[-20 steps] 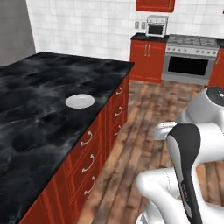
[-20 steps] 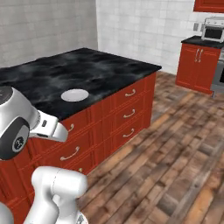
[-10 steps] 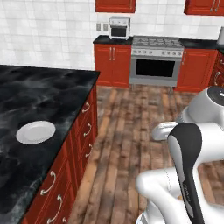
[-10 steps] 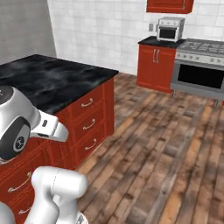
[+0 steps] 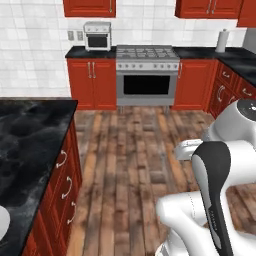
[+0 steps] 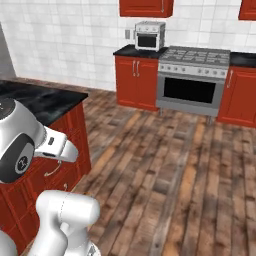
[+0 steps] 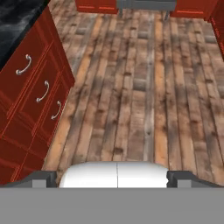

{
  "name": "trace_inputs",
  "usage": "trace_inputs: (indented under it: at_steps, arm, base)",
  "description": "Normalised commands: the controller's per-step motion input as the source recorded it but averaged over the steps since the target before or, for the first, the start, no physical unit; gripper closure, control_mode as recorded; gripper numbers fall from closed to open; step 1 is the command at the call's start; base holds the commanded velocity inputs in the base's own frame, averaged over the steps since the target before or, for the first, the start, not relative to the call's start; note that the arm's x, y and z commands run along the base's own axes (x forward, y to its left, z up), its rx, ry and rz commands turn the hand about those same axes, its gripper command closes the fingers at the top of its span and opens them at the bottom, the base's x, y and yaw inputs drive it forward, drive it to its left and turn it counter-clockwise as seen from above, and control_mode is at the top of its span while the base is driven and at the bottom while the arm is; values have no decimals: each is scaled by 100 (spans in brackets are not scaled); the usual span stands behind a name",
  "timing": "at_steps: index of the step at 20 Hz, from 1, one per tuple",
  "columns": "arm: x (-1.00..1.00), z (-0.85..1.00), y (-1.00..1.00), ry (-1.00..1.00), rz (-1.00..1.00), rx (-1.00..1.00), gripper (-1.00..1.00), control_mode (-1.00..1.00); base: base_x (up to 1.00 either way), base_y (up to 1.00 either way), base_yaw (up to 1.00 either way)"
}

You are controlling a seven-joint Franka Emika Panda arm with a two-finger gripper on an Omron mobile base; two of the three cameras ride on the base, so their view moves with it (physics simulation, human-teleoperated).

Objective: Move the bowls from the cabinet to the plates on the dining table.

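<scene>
Far left, the dining table (image 5: pixel 30 135) is sitting with its black marble top and red drawer fronts (image 7: pixel 37 89) facing the wood floor (image 5: pixel 130 165) — a sliver of one plate (image 5: pixel 2 222) is peeking in at its near left edge. Across the floor the stove (image 5: pixel 147 75) is standing against the far wall, toaster oven (image 5: pixel 97 36) on the counter to its left, red wall cabinet (image 5: pixel 89 7) hanging above that — doors closed. Gripper (image 7: pixel 111 177) is hanging over bare floor with fingers spread wide, holding nothing.
</scene>
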Motion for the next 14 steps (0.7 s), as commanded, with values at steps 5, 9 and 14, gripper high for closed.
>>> trace_inputs:
  at_steps: [5,9,14]
  arm:
    - [0,0,0,0,0,0,-100,100]
    - [0,0,0,0,0,0,-100,100]
    - [0,0,0,0,0,0,-100,100]
  base:
    - [100,-38,-32]
    - [100,-39,-29]
    - [100,-32,-27]
